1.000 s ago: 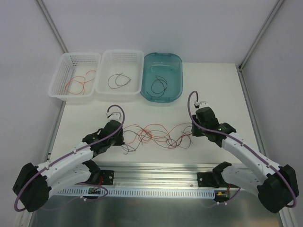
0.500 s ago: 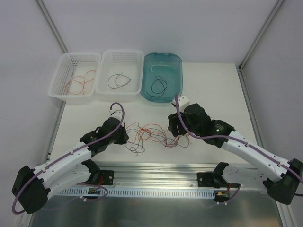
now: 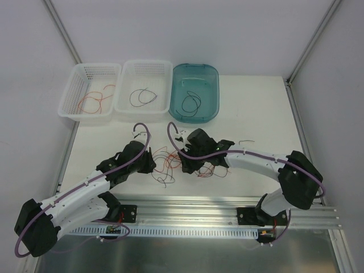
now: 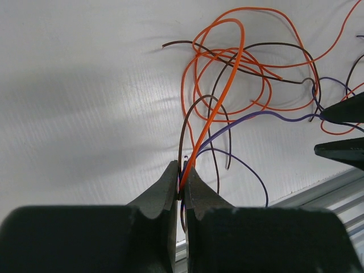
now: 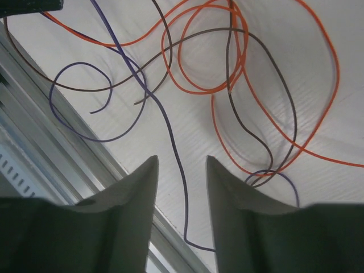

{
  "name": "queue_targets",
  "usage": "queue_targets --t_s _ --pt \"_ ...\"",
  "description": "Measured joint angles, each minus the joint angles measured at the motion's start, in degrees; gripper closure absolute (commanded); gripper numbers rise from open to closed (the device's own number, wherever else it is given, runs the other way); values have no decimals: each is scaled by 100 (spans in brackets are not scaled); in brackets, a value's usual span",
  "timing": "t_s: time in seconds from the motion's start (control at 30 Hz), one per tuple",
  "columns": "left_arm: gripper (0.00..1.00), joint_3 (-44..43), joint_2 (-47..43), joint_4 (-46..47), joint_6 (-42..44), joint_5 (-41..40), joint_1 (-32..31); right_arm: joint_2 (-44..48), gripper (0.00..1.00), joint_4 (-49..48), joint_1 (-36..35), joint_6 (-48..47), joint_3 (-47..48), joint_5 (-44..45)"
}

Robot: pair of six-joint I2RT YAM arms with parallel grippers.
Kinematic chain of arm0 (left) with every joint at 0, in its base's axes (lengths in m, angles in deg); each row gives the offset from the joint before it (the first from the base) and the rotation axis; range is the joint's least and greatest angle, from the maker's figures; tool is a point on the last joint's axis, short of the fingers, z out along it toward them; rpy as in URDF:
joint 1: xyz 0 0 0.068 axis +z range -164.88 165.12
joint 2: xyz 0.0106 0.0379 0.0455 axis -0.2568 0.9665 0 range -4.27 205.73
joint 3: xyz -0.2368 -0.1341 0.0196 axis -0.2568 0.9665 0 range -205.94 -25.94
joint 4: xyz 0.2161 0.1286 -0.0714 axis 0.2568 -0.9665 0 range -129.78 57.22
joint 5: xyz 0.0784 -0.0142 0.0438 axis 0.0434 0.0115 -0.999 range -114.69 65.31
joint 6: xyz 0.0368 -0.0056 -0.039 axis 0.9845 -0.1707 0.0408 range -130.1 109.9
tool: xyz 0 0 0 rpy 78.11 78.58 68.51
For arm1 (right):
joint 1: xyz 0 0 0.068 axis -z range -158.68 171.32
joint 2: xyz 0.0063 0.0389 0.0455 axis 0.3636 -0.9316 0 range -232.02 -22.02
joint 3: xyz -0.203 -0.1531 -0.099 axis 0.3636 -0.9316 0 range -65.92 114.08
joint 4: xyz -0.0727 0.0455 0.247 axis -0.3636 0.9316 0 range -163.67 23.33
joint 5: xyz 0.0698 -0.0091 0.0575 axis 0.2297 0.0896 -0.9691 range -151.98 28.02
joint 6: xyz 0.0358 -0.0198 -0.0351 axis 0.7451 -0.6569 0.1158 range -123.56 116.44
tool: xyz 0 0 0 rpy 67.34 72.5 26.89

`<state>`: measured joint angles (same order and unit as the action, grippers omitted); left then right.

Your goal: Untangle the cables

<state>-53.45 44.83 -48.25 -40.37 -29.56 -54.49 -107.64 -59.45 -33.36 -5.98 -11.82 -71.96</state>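
Walls (image 3: pixel 187 34): plain pale grey.
Table (image 3: pixel 256 102): white, softly lit.
Frame: 2 slanted metal posts (image 3: pixel 63 31), rail (image 3: pixel 187 206) at near edge.

**Landmark:** tangle of cables (image 3: pixel 170 161), on the table (image 3: pixel 256 108), near its front middle.

- **At the tangle's left edge, touching:** left gripper (image 3: pixel 150 166), several strands pinched between its fingers.
- **Over its middle:** right gripper (image 3: pixel 186 166), astride one strand.
- **Behind the tangle, in a row along the far side:** left basket (image 3: pixel 96 65) far to the left, middle basket (image 3: pixel 149 61) slightly left, tub (image 3: pixel 207 91) slightly right, with a loose cable (image 3: pixel 142 96) in each.
- **Well right of the tangle:** stray cable (image 3: pixel 246 141), apart.
- **In front of the tangle:** rail (image 3: pixel 187 206).
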Motion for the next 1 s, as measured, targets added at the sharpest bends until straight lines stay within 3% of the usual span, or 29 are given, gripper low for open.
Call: queue_targets --t_s 0.07,0.1,0.17,0.27,0.3,0.33,0.43,0.57,0.8,1.0 --pt "100 0 0 11 -2 -2 0 -118 83 -52 -33 11 0 -79" --pt "98 0 0 13 -4 -4 -2 -127 99 -55 -44 26 0 -98" --pt "94 7 0 20 -17 -11 -2 -74 99 -66 -68 57 0 -87" --pt "77 57 0 26 -39 -31 0 195 99 13 -81 42 0 101" --pt "68 85 0 28 -55 -35 0 365 99 68 -81 20 0 221" --pt "52 120 0 39 -76 -39 0 573 99 153 -79 0 0 361" --pt "25 208 -15 63 -144 -33 0 1316 99 409 -52 -55 0 758" --pt "12 304 -236 83 -157 7 0 2415 99 734 -15 -133 28 1316" --pt "11 337 -911 295 -9 201 -2 4113 99 855 0 -173 46 1794" --pt "11 369 -1023 407 28 457 -2 5436 99 125 0 -173 -420 1827"
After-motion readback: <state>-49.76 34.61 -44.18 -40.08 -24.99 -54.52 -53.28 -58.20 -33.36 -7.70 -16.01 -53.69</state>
